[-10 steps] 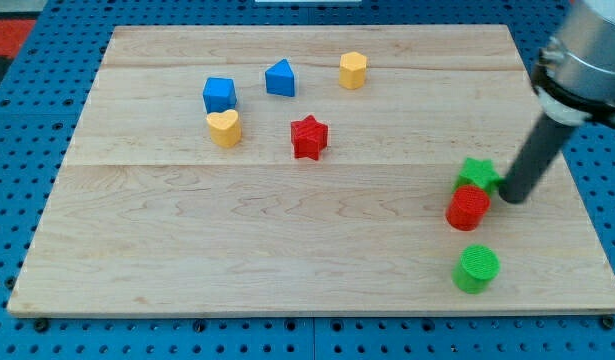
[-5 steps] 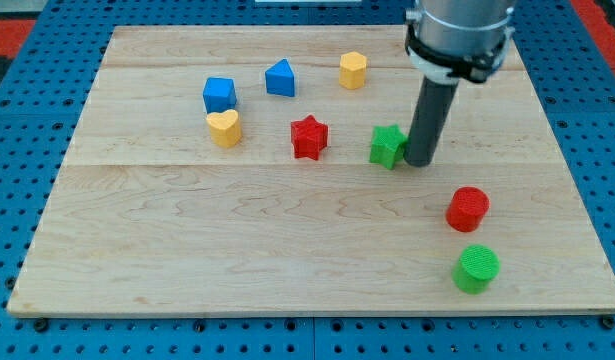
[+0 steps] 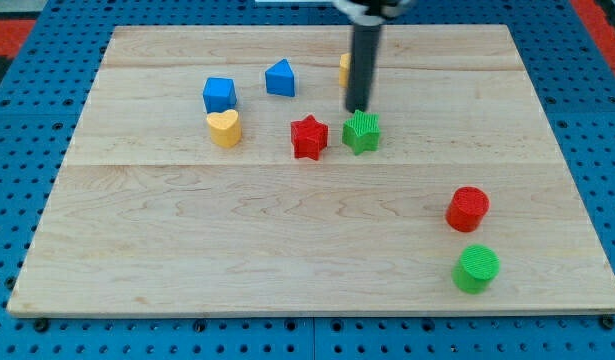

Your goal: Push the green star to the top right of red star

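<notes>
Pale wooden board [image 3: 287, 250]; red star [image 3: 309, 137] beside green star [image 3: 362, 132]; six other blocks.

Yellow block [image 3: 344, 68] close behind my tip [image 3: 358, 110]

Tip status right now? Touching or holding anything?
My tip: no gripper, holds nothing; sits just above the green star toward the view's top, at or near its edge. Contact cannot be told. Red star lies left of it.
</notes>
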Motion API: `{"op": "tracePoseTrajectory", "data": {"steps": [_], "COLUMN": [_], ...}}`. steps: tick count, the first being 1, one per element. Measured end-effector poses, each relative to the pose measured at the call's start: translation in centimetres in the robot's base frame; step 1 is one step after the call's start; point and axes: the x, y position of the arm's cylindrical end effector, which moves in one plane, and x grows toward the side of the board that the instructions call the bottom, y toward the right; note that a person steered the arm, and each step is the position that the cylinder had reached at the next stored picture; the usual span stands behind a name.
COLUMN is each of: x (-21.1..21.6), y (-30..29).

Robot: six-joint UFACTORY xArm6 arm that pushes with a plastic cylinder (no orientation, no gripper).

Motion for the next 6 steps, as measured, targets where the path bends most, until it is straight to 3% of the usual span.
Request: {"op": "tracePoseTrajectory", "data": {"steps": [1,2,3,4,6], "x": [-0.3,-3.3,-3.1,0.1,0.0], "y": [-4.8,-5.3,-6.6,-7.2,-14.0]}}
